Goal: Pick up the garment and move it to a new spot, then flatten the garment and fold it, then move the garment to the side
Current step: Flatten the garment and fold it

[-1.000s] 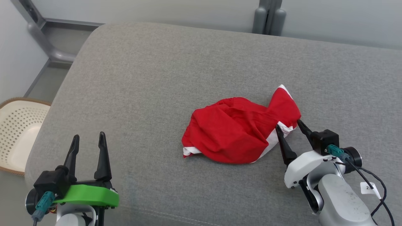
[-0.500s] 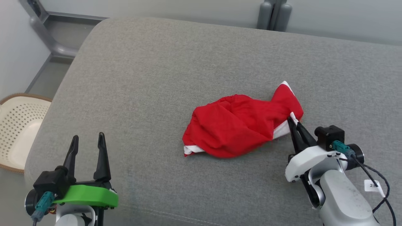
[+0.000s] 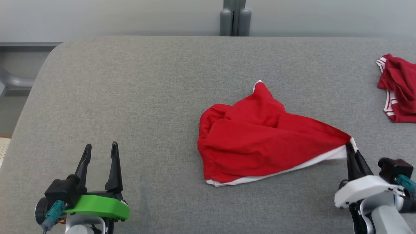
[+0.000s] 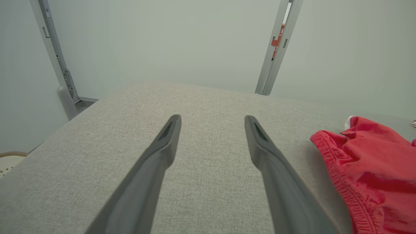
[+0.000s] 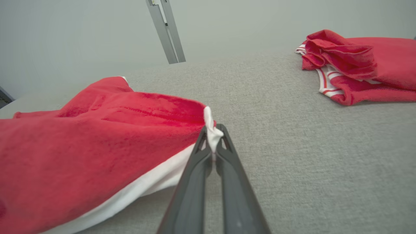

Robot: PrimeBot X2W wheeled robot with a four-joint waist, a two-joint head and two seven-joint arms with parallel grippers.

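The red garment point(image 3: 256, 146) with white trim is laid rumpled on the grey padded surface point(image 3: 130, 91), right of centre; its near right corner is clamped between the closed fingers of the right gripper point(image 3: 348, 146); the left gripper point(image 3: 100, 145) is held spread wide at the near left, well apart; a second red garment point(image 3: 398, 87) is seen far right.

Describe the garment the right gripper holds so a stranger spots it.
On the wide grey fabric cushion, look near the middle for the crumpled red cloth garment with a white hem. Unlike the red striped garment at the right edge, its corner is pinched between the fingers of the right gripper.
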